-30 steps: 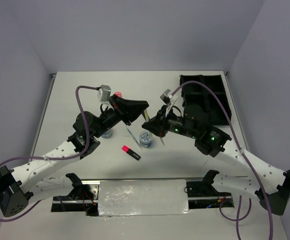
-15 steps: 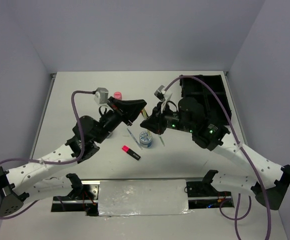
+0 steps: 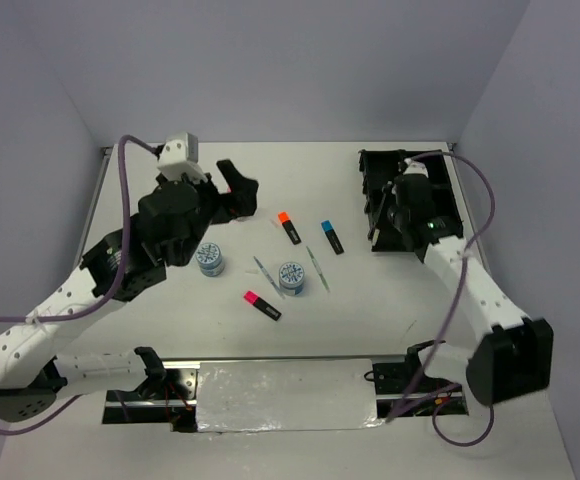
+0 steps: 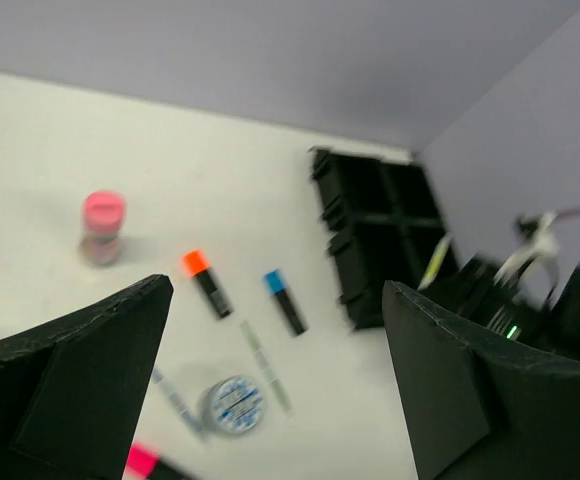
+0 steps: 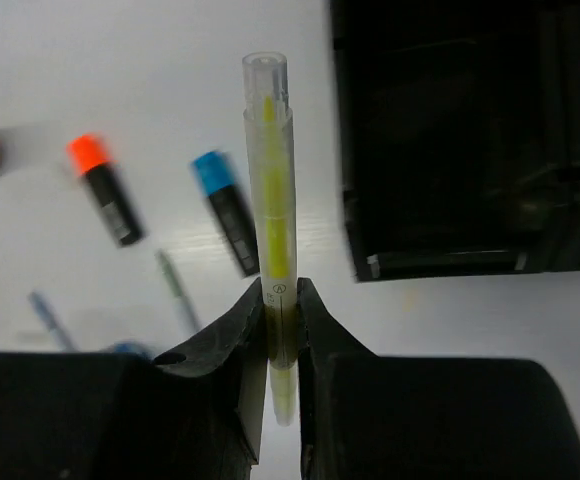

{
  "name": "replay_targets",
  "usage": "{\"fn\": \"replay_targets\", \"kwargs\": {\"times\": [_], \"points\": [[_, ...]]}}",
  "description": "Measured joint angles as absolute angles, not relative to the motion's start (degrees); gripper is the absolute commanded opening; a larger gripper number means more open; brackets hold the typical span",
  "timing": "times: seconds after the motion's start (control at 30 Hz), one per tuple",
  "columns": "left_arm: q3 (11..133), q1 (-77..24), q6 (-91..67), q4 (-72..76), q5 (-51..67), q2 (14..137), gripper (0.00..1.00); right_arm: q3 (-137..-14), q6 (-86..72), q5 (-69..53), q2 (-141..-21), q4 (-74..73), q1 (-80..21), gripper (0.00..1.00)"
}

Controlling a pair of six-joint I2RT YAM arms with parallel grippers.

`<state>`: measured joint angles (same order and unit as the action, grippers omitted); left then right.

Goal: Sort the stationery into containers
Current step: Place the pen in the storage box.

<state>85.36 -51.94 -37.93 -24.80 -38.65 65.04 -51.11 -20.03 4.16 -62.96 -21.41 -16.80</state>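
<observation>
My right gripper (image 5: pixel 279 300) is shut on a clear pen with a yellow-green core (image 5: pixel 270 150), which stands upright between the fingers. It hovers by the near left corner of the black organiser tray (image 5: pixel 440 262). In the top view this gripper (image 3: pixel 385 215) is at the tray's (image 3: pixel 435 175) left side. My left gripper (image 4: pixel 278 290) is wide open and holds nothing, raised over the table's left half (image 3: pixel 238 195). On the table lie an orange-capped highlighter (image 3: pixel 289 227), a blue-capped one (image 3: pixel 332 237) and a pink-capped one (image 3: pixel 262 305). Two patterned tubs (image 3: pixel 210 259) (image 3: pixel 292 276) and two pale pens (image 3: pixel 317 268) (image 3: pixel 262 272) lie there too. A pink bottle (image 4: pixel 102 227) stands upright at the far left.
Purple-grey walls close the table in at the back and sides. Both arms' purple cables loop above the table. The left wrist view is blurred.
My left gripper opened wide and its arm swung back to the left. My right arm carried the pen right, from the table's middle to the tray. The orange and blue highlighters are uncovered.
</observation>
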Motion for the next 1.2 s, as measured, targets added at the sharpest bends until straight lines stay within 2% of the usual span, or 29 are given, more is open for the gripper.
{"fn": "replay_targets", "kwargs": {"times": [0.23, 0.43, 0.53, 0.6, 0.67, 0.93, 1.0, 1.03, 1.2], "points": [[69.58, -51.83, -38.22, -33.21, -38.15, 60.03, 0.99, -65.76, -19.97, 8.19, -87.00, -27.22, -6.26, 0.03], [61.25, -51.77, -39.22, -36.47, -34.85, 60.31, 0.99, -72.23, -19.81, 9.17, -95.94, -30.44, -2.96, 0.05], [58.70, -51.75, -39.38, -36.38, -33.41, 60.40, 0.99, -75.31, -19.68, 9.26, -98.24, -31.35, -2.57, 0.14], [57.74, -51.66, -39.42, -36.21, -32.58, 60.86, 0.99, -76.73, -19.59, 9.23, -99.53, -31.33, -2.44, 0.35], [57.41, -51.55, -39.42, -35.79, -31.81, 61.91, 0.99, -77.06, -19.57, 9.19, -100.12, -31.33, -2.35, 0.46], [57.30, -51.46, -39.48, -35.09, -30.55, 63.51, 0.99, -80.03, -19.05, 7.57, -102.56, -32.18, -0.99, 0.58], [57.30, -51.37, -39.66, -35.20, -30.57, 63.31, 0.99, -79.94, -18.98, 6.83, -101.89, -32.27, -0.97, 0.64], [57.32, -51.20, -39.81, -35.38, -30.68, 63.13, 0.99, -79.44, -18.92, 6.63, -100.84, -31.99, -1.17, 0.67], [57.54, -50.26, -42.57, -38.44, -32.97, 62.46, 0.99, -75.68, -17.45, 7.16, -88.31, -32.10, -8.29, 0.71]]}}
